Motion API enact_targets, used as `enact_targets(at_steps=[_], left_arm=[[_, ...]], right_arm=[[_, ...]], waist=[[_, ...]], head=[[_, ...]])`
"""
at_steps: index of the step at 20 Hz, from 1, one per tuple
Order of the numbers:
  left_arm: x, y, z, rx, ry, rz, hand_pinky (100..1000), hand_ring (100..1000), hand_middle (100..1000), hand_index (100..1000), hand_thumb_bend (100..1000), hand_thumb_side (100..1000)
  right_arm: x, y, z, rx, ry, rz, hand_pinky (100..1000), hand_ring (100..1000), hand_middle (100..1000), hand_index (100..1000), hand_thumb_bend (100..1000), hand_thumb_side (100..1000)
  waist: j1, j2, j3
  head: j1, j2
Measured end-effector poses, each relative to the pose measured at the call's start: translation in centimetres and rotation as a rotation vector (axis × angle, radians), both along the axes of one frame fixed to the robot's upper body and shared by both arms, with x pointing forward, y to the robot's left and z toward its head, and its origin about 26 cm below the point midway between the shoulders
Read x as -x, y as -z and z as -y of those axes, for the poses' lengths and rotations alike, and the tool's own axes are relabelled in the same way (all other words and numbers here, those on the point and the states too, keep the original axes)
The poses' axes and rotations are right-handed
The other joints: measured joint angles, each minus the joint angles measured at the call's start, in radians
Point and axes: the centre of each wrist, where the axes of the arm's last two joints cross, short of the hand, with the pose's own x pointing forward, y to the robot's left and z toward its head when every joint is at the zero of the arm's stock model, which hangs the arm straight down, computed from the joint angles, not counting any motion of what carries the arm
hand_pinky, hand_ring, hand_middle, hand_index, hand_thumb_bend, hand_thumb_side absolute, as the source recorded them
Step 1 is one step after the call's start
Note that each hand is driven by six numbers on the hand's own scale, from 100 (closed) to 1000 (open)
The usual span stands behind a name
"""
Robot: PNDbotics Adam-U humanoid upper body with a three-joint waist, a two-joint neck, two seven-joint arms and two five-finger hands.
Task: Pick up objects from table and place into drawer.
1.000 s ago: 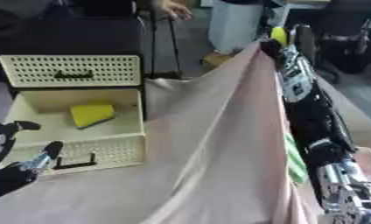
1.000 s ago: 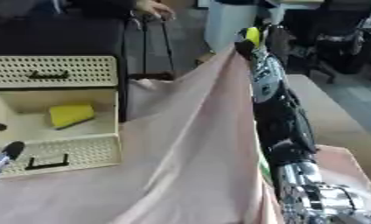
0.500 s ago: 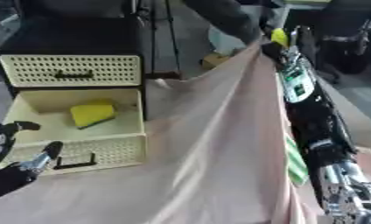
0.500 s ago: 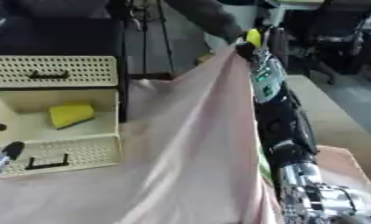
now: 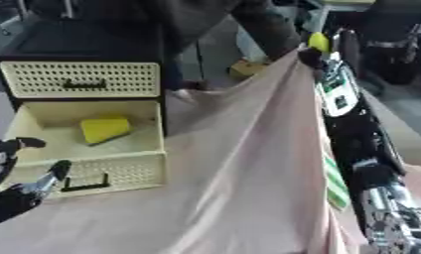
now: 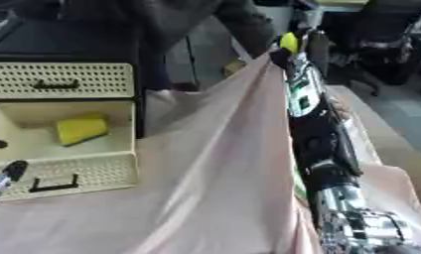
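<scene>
Cream perforated plastic makes up the drawers of the small black cabinet (image 5: 79, 79) at the left of the left eye view; its upper drawer is closed and its lower drawer (image 5: 88, 171) is pulled out toward the robot. A yellow sponge-like block (image 5: 105, 129) lies on the floor of that open drawer, near its back. The left robot hand (image 5: 14, 176) shows at the lower left edge, just beside the drawer's front, its fingers spread and relaxed, holding nothing. A pale pink cloth (image 5: 240, 183) covers the table and rises in a steep ridge toward the upper right. The right arm (image 5: 357, 144), black with silver joints, stretches far up along that ridge.

In the right eye view, the right robot hand (image 6: 299, 47) is at the top of the cloth's peak with a small yellow rounded object (image 6: 289, 41) right against it; whether its fingers are curled round the object cannot be told. A person's dark sleeve (image 6: 245, 25) reaches down near that spot.
</scene>
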Motion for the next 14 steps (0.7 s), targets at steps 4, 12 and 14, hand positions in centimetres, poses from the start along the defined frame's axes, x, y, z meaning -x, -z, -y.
enact_targets(at_steps=[4, 12, 14], left_arm=[[0.0, 0.0, -0.01, 0.0, 0.0, 0.0, 100, 100, 100, 782, 466, 1000], [-0.01, -0.02, -0.05, 0.0, -0.002, 0.001, 100, 100, 100, 781, 466, 1000], [-0.01, -0.02, -0.05, 0.0, -0.002, 0.001, 100, 100, 100, 781, 465, 1000]], right_arm=[[0.0, -0.02, 0.0, 0.002, 0.001, 0.008, 100, 187, 100, 347, 100, 801], [0.0, -0.02, 0.0, 0.009, 0.005, 0.033, 100, 159, 100, 313, 100, 894], [0.0, -0.02, 0.0, 0.01, 0.005, 0.038, 100, 159, 100, 313, 100, 825]], waist=[[-0.002, -0.001, 0.0], [-0.003, -0.001, 0.0], [-0.003, -0.001, 0.001]], head=[[0.0, 0.0], [0.0, 0.0], [0.0, 0.0]])
